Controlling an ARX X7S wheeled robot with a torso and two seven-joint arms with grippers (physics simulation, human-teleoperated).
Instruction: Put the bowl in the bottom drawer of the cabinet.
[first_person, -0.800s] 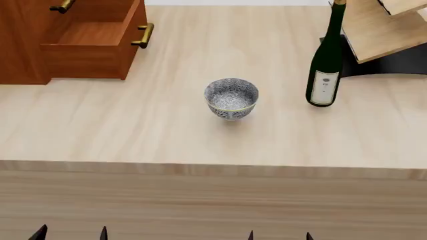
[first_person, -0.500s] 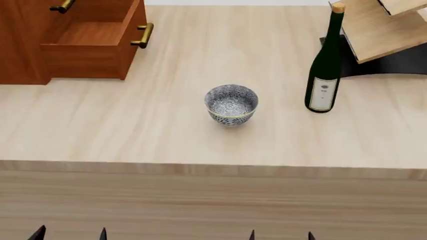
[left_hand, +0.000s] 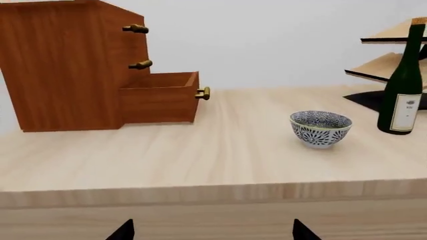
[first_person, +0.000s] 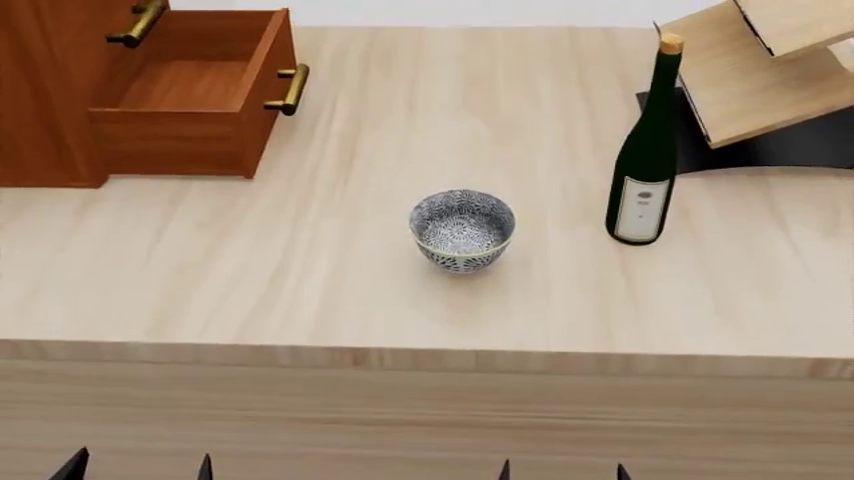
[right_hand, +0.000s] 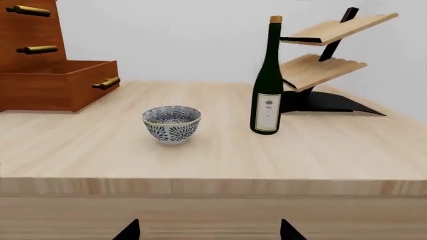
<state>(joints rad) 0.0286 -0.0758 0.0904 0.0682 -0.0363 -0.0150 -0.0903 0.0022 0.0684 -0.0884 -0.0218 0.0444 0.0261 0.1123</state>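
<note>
The bowl stands upright on the pale wooden desk, near the middle of it and alone, touching nothing else. It lies well ahead of both pincers, which sit short of the desk's front edge with only their dark fingertips showing.

The left pincer shows two tips set wide apart and holds nothing; in the head view its tips poke up at the lower edge. From this pincer the bowl is ahead and off to the right.

The right pincer is likewise spread wide and empty, its tips seen low in the head view. From it the bowl is ahead and a little to the left.

The cabinet stands far ahead of the left pincer, to its left. Its bottom drawer is pulled out, its inside bare, with its brass handle facing the bowl's side of the desk. The two upper drawers are shut.

A dark green wine bottle stands upright ahead of the right pincer and to its right, near the bowl but apart from it. Just behind the bottle is a pale wooden rack on a black base.
</note>
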